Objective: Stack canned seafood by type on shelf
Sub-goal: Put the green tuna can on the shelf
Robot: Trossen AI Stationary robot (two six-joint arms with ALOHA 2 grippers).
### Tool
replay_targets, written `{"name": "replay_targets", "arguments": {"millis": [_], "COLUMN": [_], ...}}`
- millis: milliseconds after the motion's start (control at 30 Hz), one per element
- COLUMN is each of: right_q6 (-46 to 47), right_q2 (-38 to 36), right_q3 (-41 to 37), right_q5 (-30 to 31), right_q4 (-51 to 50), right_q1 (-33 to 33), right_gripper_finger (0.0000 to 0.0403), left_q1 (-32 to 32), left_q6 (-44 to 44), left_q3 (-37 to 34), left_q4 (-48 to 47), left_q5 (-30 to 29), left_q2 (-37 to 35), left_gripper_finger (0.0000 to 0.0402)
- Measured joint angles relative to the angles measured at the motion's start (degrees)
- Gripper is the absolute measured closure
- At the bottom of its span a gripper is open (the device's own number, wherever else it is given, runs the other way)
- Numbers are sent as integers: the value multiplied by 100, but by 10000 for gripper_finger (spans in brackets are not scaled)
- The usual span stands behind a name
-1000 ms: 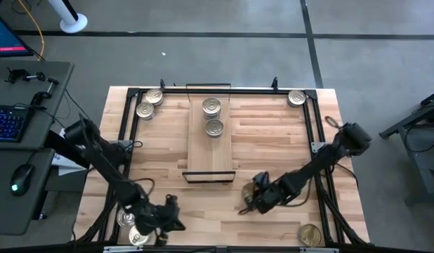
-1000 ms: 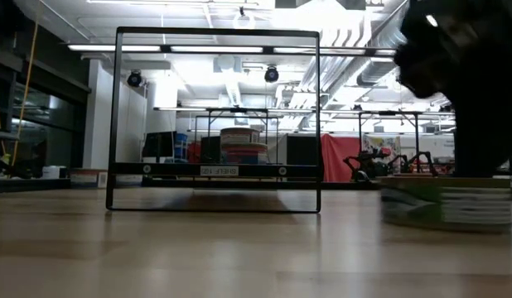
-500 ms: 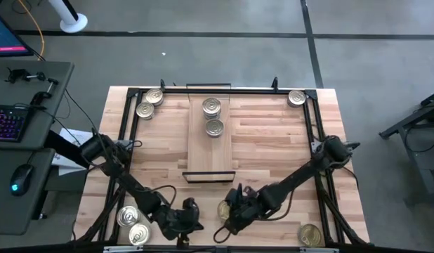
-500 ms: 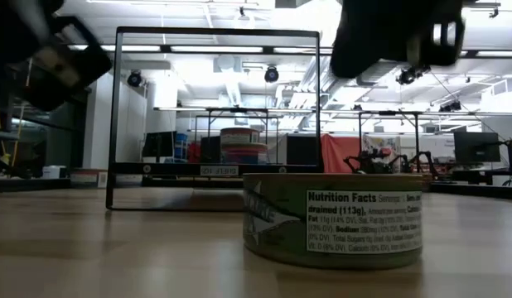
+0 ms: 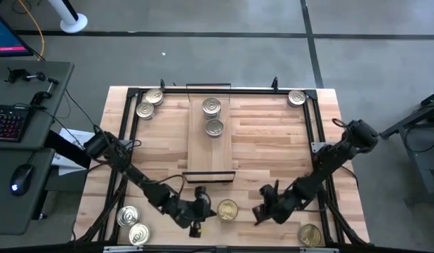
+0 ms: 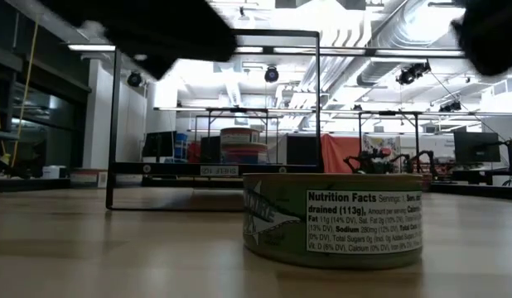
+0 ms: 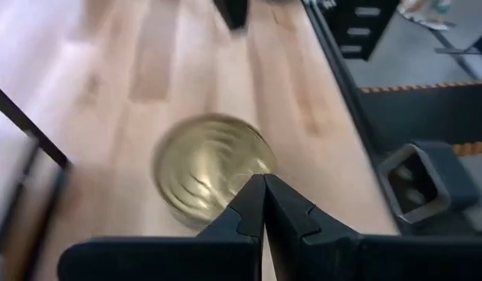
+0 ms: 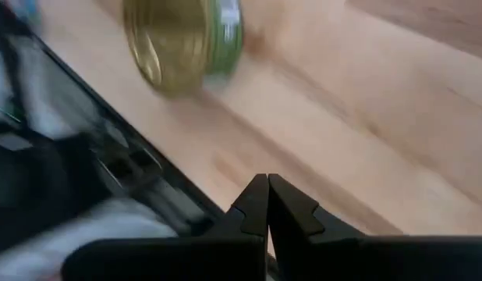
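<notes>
A round tin with a gold lid and green label [image 5: 227,209] [image 6: 332,219] [image 7: 212,168] stands on its base on the tabletop near the front edge. My left gripper [image 5: 203,208] [image 7: 264,181], shut, is right at the tin's left side. My right gripper [image 5: 262,209] [image 8: 267,183], also shut and holding nothing, hangs a little to the tin's right. Two tins [image 5: 212,105] [image 5: 215,127] rest on the shelf [image 5: 210,158], toward its far end. The shelf's black frame [image 6: 214,37] stands beyond the near tin. My left gripper's shut fingertips [image 7: 256,204] stand against the gold-lidded tin's near rim [image 7: 225,204] in the left wrist view, slanting down from the table's left. Whether they touch the tin, I cannot tell.
Two tins [image 5: 128,216] [image 5: 139,233] lie at the front left corner and one [image 5: 310,234] at the front right. Two more [image 5: 154,96] [image 5: 145,109] sit at the far left, one [image 5: 296,97] at the far right. A black frame [image 5: 312,126] borders the table.
My right gripper, shut throughout, went toward the table's left and near edge, and the gold-lidded tin slid with it to the front middle. It then drew back to the right, leaving the tin standing. My left gripper travelled right from the front-left tins up to this tin.
</notes>
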Motion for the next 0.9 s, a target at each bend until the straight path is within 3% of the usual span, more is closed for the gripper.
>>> {"name": "replay_targets", "arguments": {"millis": [133,533,900], "right_q6": [449,23,187], "right_q2": [67,566,575], "right_q3": [-603,-244,-240], "right_q5": [537,384,139], "right_q4": [1203,922,860], "right_q1": [-121,-638,-692], "right_gripper_finger": [403,403,403], "left_q1": [155,1,81], "left_q6": [624,641,-93], "left_q3": [0,353,516], "left_q4": [164,234,118], "left_q5": [-322,-455,-511], "left_q2": [17,874,1209], "left_gripper_finger": [401,401,401]}}
